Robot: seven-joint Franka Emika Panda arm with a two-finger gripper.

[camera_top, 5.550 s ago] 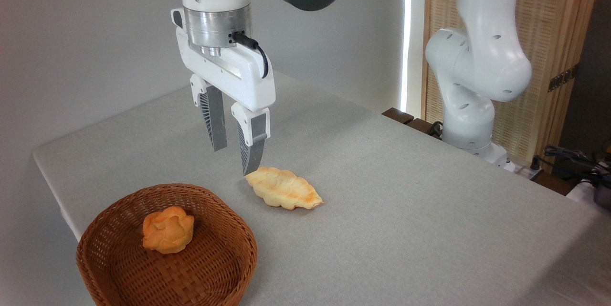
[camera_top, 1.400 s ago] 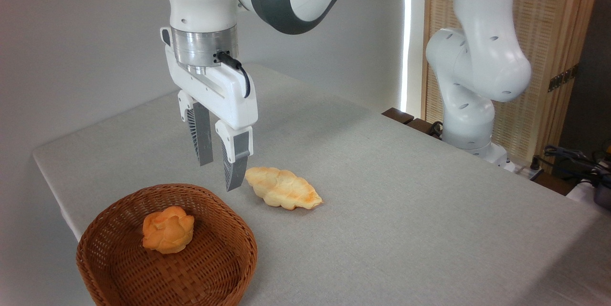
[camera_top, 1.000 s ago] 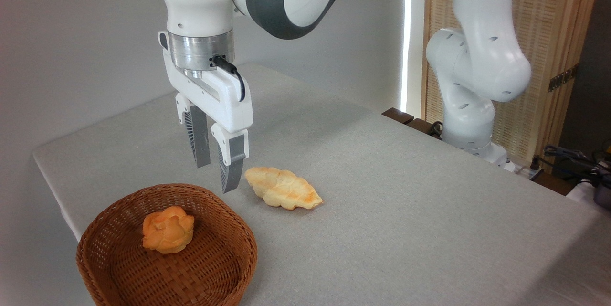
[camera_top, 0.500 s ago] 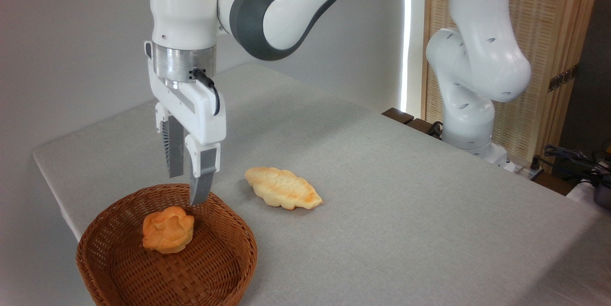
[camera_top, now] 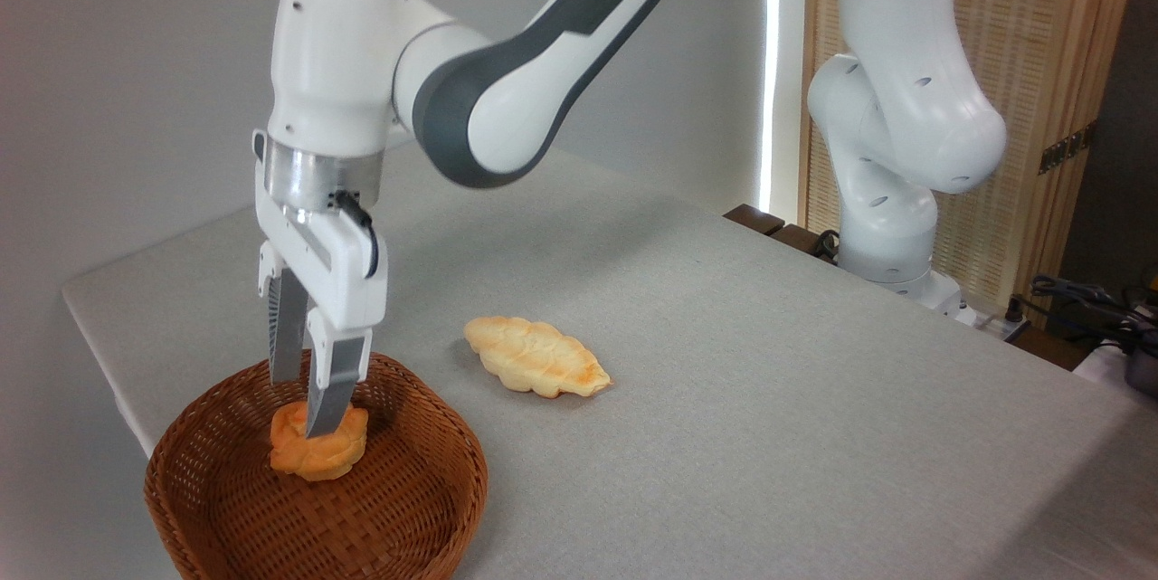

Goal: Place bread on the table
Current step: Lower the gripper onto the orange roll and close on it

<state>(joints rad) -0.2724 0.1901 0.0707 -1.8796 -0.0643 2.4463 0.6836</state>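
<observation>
Bread (camera_top: pixel 318 447) is seen inside the basket (camera_top: pixel 407 508), not yet on the tabletop (camera_top: pixel 769 381), with the gripper (camera_top: pixel 303 408) lowered over it, jaws fully open around its top, grip unconfirmed, so lifting and placing beside the loaf (camera_top: pixel 536 369) are left.

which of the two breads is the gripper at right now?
The small round orange bun in the wicker basket. The gripper is down over it, fingers straddling its top. The longer pale leaf-shaped loaf lies apart on the table, untouched.
</observation>
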